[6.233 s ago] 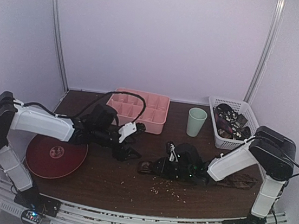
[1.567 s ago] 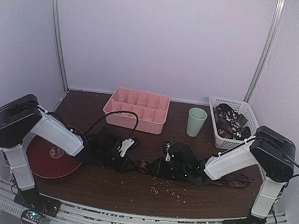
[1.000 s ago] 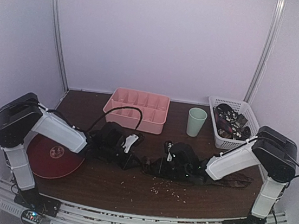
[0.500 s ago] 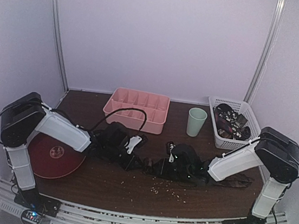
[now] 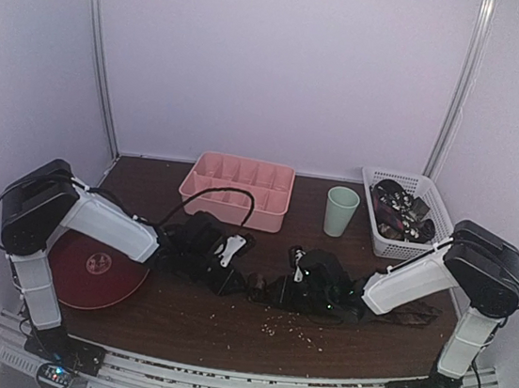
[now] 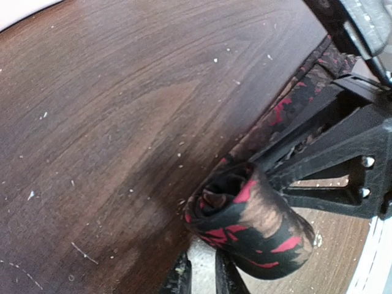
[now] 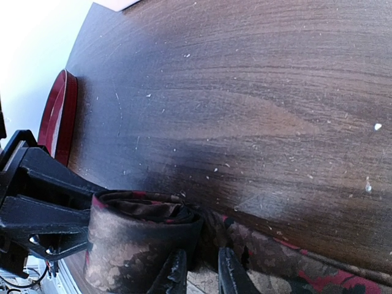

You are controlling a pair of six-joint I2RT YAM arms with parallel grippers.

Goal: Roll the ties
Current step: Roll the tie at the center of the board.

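Top view, tie [image 5: 256, 283]: its rolled end lies on the table [image 5: 177, 321] at mid-front. The unrolled length runs off to the right under the right arm.
Top view, left gripper [image 5: 238, 277]: low over the table, just left of the roll; jaw state not legible here.
Top view, right gripper [image 5: 274, 289]: low, just right of the roll; jaw state not legible here.
Top view, surroundings: pink tray [image 5: 238, 190] and cup [image 5: 341, 211] stand behind. The basket [image 5: 395, 247] at right rear holds other ties [image 5: 400, 209]. The red plate [image 5: 89, 272] lies at front left.
Left wrist, tie [image 6: 251, 223]: a black and red coil, lying on its side.
Left wrist, left gripper [image 6: 202, 278]: jaws a narrow slit apart, pale surface showing through; tips sit at the coil's near end.
Left wrist, right gripper [image 6: 272, 177]: tips rest against the coil's far side.
Right wrist, tie [image 7: 141, 245]: the coil lies left of the fingers, the flat strip to their right.
Right wrist, right gripper [image 7: 202, 275]: jaws nearly together, set where strip meets coil. I cannot tell whether cloth is pinched.
Right wrist, left gripper [image 7: 82, 220]: touching the coil's far end.
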